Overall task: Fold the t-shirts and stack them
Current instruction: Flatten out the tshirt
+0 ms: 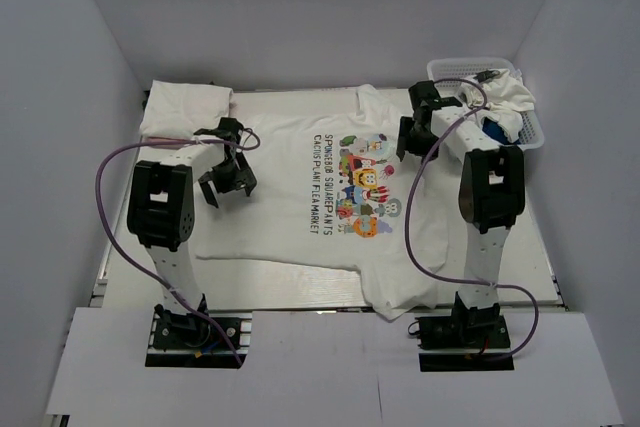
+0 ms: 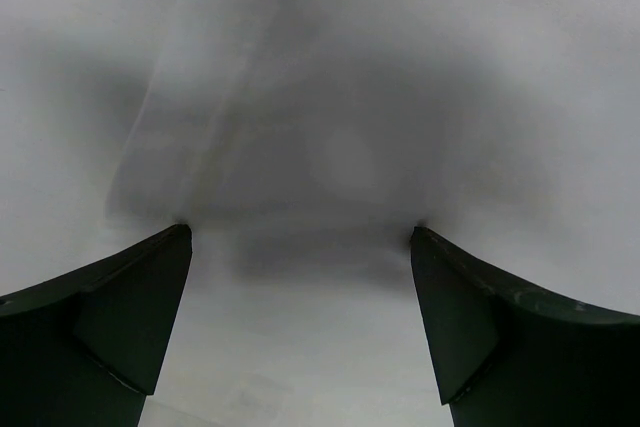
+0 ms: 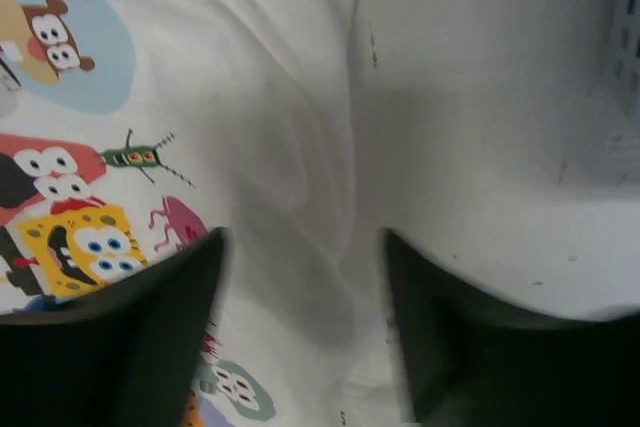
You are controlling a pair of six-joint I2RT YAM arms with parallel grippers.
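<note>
A white t-shirt with a colourful cartoon print and dark lettering lies spread flat across the table. A folded white t-shirt rests at the back left. My left gripper is open, low over the plain left part of the spread shirt; its view shows only white cloth between the fingers. My right gripper is open over the shirt's right edge, near the print, with the cloth edge between its fingers.
A white plastic basket at the back right holds crumpled white cloth and something blue. Its wall shows in the right wrist view. White enclosure walls stand on three sides. Bare table lies right of the shirt.
</note>
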